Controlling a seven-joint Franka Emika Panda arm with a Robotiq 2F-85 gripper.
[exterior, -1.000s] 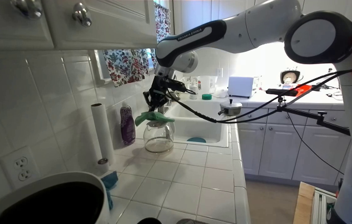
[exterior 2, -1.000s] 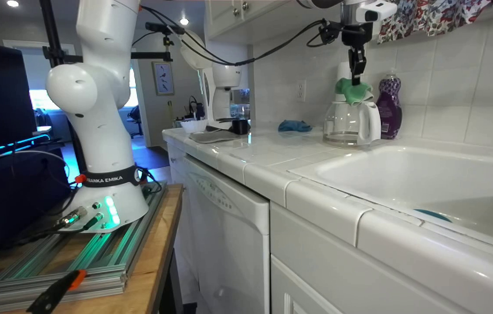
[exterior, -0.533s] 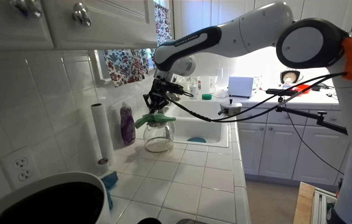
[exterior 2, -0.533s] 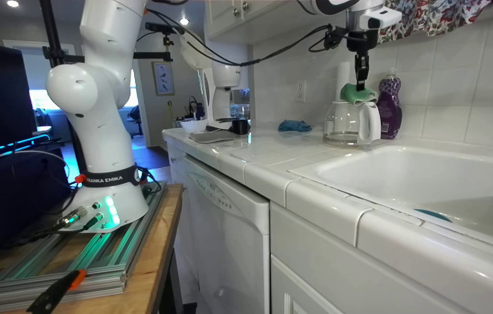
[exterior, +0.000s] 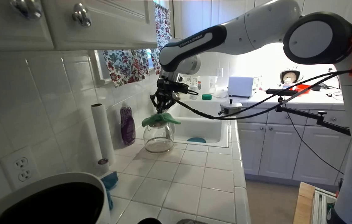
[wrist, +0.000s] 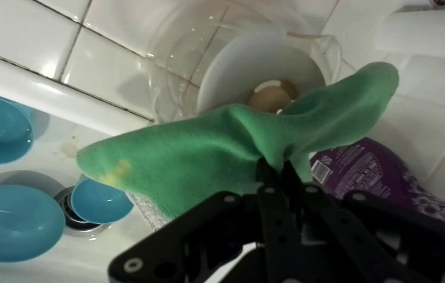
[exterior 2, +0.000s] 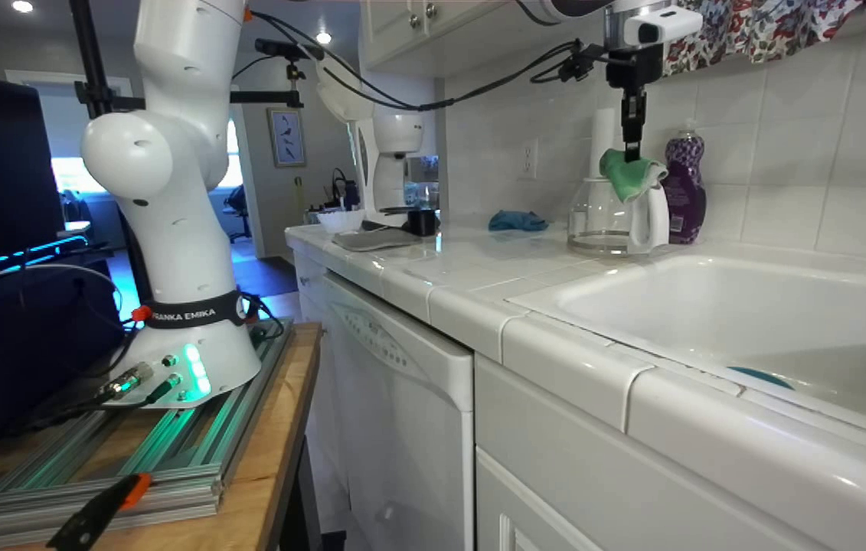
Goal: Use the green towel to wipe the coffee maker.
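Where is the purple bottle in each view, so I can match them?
In an exterior view, the purple bottle is left of centre.
In an exterior view, the purple bottle is right of centre.
In the wrist view, the purple bottle is lower right, running off the edge.
Shared landmark: the glass coffee pot, seen in all three views.

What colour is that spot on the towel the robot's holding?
Yellowish. The spot on the green towel shows best in the wrist view.
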